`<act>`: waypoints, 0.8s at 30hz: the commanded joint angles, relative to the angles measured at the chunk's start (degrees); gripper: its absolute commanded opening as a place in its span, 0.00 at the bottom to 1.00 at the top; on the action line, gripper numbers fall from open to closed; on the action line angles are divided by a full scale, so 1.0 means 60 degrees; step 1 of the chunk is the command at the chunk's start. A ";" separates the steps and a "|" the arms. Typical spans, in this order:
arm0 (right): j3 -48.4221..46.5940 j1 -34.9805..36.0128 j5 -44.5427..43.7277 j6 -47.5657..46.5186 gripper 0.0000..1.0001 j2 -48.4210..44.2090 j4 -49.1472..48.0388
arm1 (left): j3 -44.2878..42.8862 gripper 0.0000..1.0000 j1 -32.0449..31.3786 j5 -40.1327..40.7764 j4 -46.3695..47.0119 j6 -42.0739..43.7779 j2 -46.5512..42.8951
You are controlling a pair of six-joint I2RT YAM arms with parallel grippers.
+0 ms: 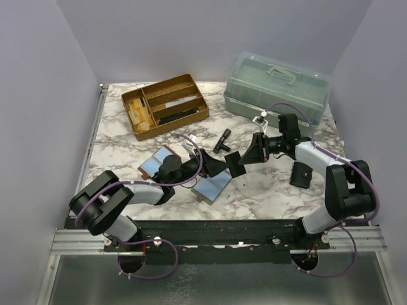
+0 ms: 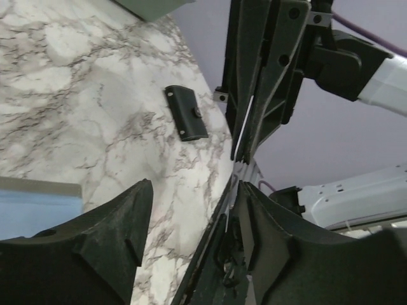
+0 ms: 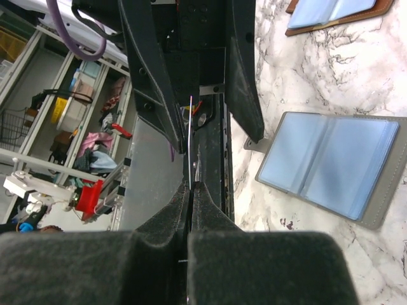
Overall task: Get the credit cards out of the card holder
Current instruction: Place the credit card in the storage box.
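Note:
My right gripper (image 1: 245, 157) (image 3: 191, 188) is shut on a thin credit card (image 3: 189, 141) held edge-on above the table. My left gripper (image 1: 229, 166) (image 2: 194, 213) meets it from the other side. Its jaws stand apart, astride the card (image 2: 240, 149), which runs close along the right-hand finger (image 2: 273, 241). A grey card holder (image 1: 212, 185) (image 3: 334, 168) lies spread open on the marble just below the two grippers, light-blue pockets facing up. A brown card holder (image 1: 158, 162) (image 3: 331, 13) lies open to its left.
A wooden divided tray (image 1: 165, 105) stands at the back left and a green lidded box (image 1: 278, 86) at the back right. A small black pouch (image 1: 301, 175) (image 2: 186, 113) lies by the right arm. A black tool (image 1: 224, 138) lies mid-table.

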State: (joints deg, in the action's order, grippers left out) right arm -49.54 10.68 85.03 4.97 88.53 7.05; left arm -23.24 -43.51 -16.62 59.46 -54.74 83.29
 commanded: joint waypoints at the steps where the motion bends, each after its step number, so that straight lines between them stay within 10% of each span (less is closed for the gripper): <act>1: 0.0138 -0.0007 0.0353 0.0218 0.00 0.0163 -0.0310 | -0.0355 0.56 -0.0081 -0.0703 0.2079 -0.0596 0.0762; 9: 0.0142 -0.0007 0.0207 0.0254 0.00 0.0115 -0.0340 | -0.0650 0.00 -0.0103 -0.1322 0.3452 -0.1233 0.1805; 12: 0.0144 -0.0007 0.0055 0.0182 0.00 0.0078 -0.0294 | -0.0593 0.00 -0.0099 -0.1340 0.3603 -0.1328 0.1910; 17: -0.0401 -0.0007 -0.0806 -0.0690 0.41 -0.0017 0.0844 | -0.0194 0.00 0.0389 -0.1281 0.3035 -0.1123 0.1425; 20: -0.0843 -0.0258 -0.1639 -0.1558 0.60 -0.0234 0.1983 | -0.0247 0.00 0.1386 -0.1502 0.0315 -0.0451 0.0357; 24: -0.0361 -0.0878 -0.2447 -0.1145 0.76 -0.1147 0.1302 | -0.2358 0.00 0.2119 0.0540 -0.7360 0.3048 -0.1666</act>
State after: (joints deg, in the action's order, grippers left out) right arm -52.31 8.54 77.52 -0.23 87.05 13.67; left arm -26.04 -34.81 -23.68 58.48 -56.58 84.71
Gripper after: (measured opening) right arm 0.716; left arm 0.017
